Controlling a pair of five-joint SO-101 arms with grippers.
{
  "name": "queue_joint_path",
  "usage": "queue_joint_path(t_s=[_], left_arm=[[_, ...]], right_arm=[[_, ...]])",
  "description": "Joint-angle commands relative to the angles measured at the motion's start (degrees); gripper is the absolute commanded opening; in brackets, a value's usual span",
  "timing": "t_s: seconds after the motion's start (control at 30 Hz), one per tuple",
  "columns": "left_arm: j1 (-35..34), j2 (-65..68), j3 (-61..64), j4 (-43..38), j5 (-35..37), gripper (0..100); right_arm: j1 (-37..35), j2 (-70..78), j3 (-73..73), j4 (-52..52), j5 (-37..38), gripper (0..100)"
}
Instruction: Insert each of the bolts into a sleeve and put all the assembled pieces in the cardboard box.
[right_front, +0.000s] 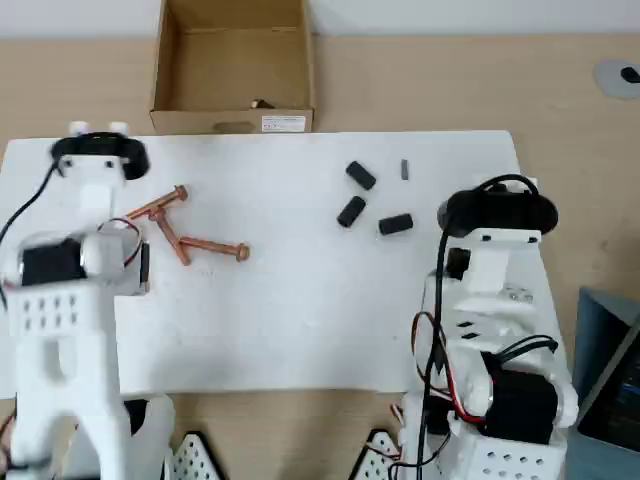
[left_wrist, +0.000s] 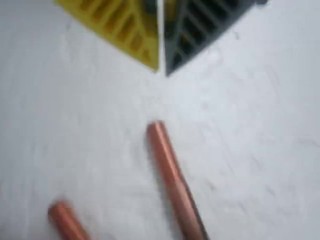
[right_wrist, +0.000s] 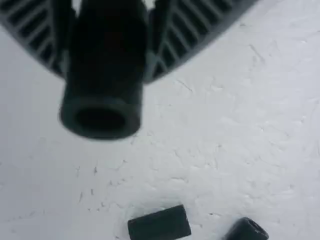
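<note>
High view shows the box (right_front: 160, 70) at the far side of the table, past a white sheet (right_front: 300, 320). A white label (right_front: 283, 123) is stuck on the box's near wall, but the writing on it is too small to read. Three bolts (right_front: 215, 246) lie on the sheet near the left arm, touching one another. Three sleeves (right_front: 351, 211) lie close together near the right arm, well apart from the bolts.

Left wrist view shows the left gripper (left_wrist: 161, 67) just above the sheet. Its yellow and grey fingers (left_wrist: 125, 30) are nearly touching, with nothing between them. Two bolts lie near it.

Right wrist view shows the right gripper (right_wrist: 105, 65) squeezing a black sleeve (right_wrist: 102, 107), whose hole faces the camera. It hangs above the sheet, with two more sleeves lying nearby.
</note>
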Motion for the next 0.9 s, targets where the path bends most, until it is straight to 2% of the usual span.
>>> queue_joint_path(t_s=[0.0,0.07,0.13,0.27,0.4,0.63,0.73,0.87], left_arm=[[2.02,7.87,-7.12,3.96,-9.14,1],[4.75,11.21,-9.41,6.77,-14.33,1],[8.26,14.02,-11.52,8.09,-16.44,1],[14.33,18.51,-14.68,8.44,-21.27,1],[18.02,22.73,-16.09,8.09,-29.10,1],[18.99,31.43,-21.45,8.09,-42.90,3],[18.81,35.56,-25.32,8.09,-45.36,10],[18.99,39.96,-30.33,8.09,-46.24,12]], right_arm=[[0.75,-0.40,0.04,-1.58,-0.53,0.9],[0.75,-0.40,0.04,-1.58,-0.53,0.9],[0.75,-0.40,0.13,-1.58,-0.53,0.9],[0.75,-0.40,0.13,-1.58,-0.53,0.9],[0.75,-0.40,0.13,-1.58,-0.53,0.9],[0.75,-0.40,0.13,-1.58,-0.53,0.9],[0.75,-0.40,0.84,-1.67,-0.53,0.9],[0.75,-0.40,2.15,-2.81,-0.53,0.9]])
